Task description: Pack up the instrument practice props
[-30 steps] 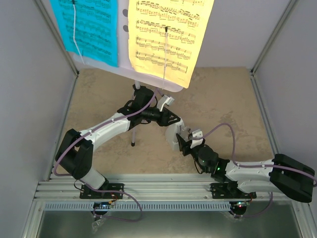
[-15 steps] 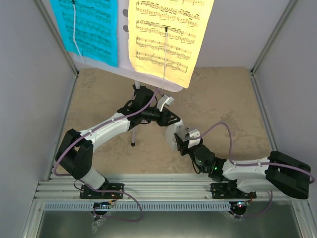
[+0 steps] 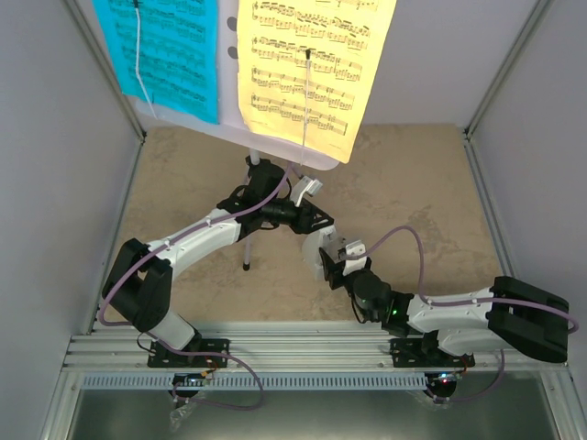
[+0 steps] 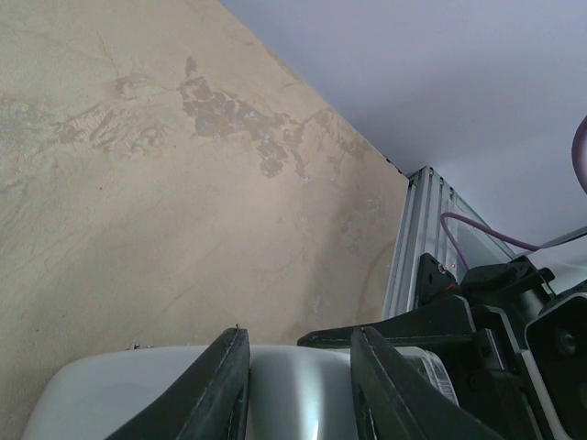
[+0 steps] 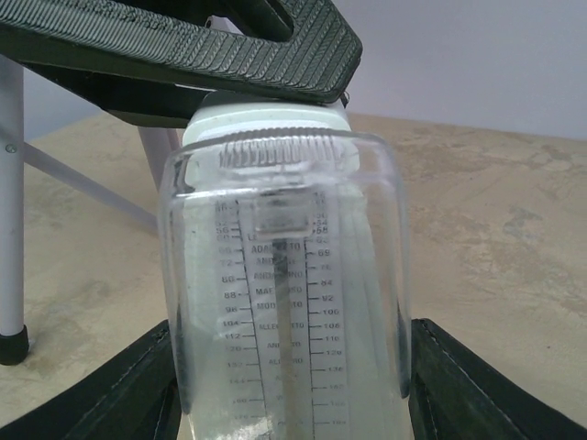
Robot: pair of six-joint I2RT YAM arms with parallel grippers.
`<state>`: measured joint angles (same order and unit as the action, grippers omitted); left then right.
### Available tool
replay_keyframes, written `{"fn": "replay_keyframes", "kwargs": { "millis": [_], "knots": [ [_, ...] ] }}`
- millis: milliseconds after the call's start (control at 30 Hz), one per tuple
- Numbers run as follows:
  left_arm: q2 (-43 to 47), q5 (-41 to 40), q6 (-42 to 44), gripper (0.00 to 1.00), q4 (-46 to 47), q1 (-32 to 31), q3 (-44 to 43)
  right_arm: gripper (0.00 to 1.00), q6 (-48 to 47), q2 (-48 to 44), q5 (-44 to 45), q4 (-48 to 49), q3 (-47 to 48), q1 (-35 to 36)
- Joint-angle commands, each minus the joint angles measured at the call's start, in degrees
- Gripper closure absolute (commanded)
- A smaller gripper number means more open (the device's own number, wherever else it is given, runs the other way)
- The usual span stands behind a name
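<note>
The grey pyramid metronome (image 3: pixel 319 259) hangs over the middle of the table between both grippers. My left gripper (image 3: pixel 318 229) is shut on its narrow top; in the left wrist view the grey body (image 4: pixel 293 394) fills the gap in that gripper (image 4: pixel 298 341). My right gripper (image 3: pixel 336 267) is shut on the clear cover, in front of the metronome's scaled face. The white music stand (image 3: pixel 251 161) rises behind, carrying the cyan sheet (image 3: pixel 165 55) and the yellow sheet (image 3: pixel 307 73).
A white stand leg (image 5: pixel 11 183) with a black foot stands just left of the metronome. Another leg's foot (image 3: pixel 246 267) rests under the left arm. Grey walls (image 3: pixel 55 183) close in three sides, and an aluminium rail (image 3: pixel 293 353) runs along the near edge.
The right arm's elbow and wrist have shifted left, bringing its gripper closer to the metronome. The left arm, stand and sheets have not moved.
</note>
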<state>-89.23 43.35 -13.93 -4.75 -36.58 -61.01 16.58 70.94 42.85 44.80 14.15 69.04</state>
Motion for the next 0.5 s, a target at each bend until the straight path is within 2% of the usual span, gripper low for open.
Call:
{"fn": "replay_keyframes", "kwargs": {
  "millis": [0, 67, 200, 267, 333, 467],
  "knots": [
    [1.1, -0.5, 0.0, 0.67, -1.3, -0.1, 0.8, 0.54, 4.3, 2.2, -2.8, -11.6, -1.8, 2.2],
    [1.6, -1.2, 0.0, 0.64, -1.2, -0.1, 0.8, 0.54, 4.1, 1.7, -2.7, -11.9, -1.8, 2.4],
    [3.9, -2.2, -1.1, 0.4, 1.0, -0.1, 2.1, 0.54, 3.3, -1.2, -2.0, -11.8, -2.2, 2.4],
    [5.2, -2.5, -1.3, 0.33, 1.8, -0.1, 2.9, 0.54, 2.6, -2.8, -1.9, -10.8, -2.9, 2.4],
    [5.8, -3.0, -1.3, 0.32, 1.8, -0.1, 3.4, 0.54, 1.9, -3.7, -2.0, -9.9, -3.4, 2.4],
    [5.1, -3.1, -1.3, 0.41, 0.6, -0.1, 3.5, 0.54, 0.6, -4.3, -3.1, -8.7, -3.5, 2.4]
  ]
}}
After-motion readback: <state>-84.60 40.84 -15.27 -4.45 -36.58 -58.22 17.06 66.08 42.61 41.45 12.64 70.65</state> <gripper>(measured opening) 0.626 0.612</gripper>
